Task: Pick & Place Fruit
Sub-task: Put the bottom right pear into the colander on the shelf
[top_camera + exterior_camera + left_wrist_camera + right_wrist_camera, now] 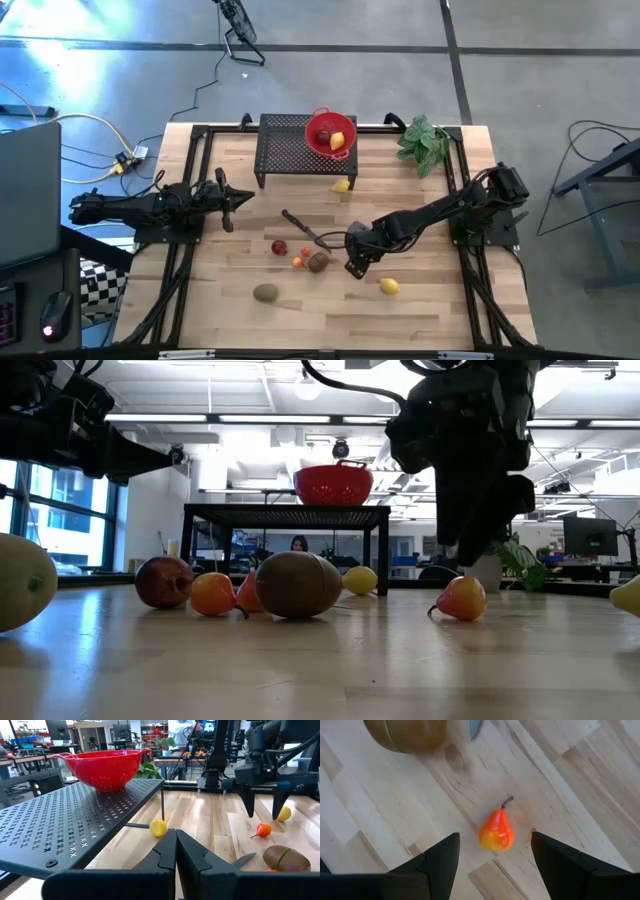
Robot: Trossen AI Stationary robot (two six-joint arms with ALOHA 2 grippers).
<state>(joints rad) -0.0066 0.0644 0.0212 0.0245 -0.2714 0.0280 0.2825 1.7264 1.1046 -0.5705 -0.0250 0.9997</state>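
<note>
Jaws spread wide, right gripper [492, 857] hovers above orange pear [496, 831].

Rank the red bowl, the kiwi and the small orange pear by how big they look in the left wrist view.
1. Red bowl, clearly largest.
2. Kiwi.
3. Orange pear, smallest, though it lies farther from the camera than the kiwi.

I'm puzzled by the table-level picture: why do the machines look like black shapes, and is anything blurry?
Low view: bright ceiling lights behind turn the right end effector into a silhouette; the pale green fruit at the edge is soft. Right wrist view: the small orange pear-shaped fruit is sharp, evenly lit, faint shadow.
</note>
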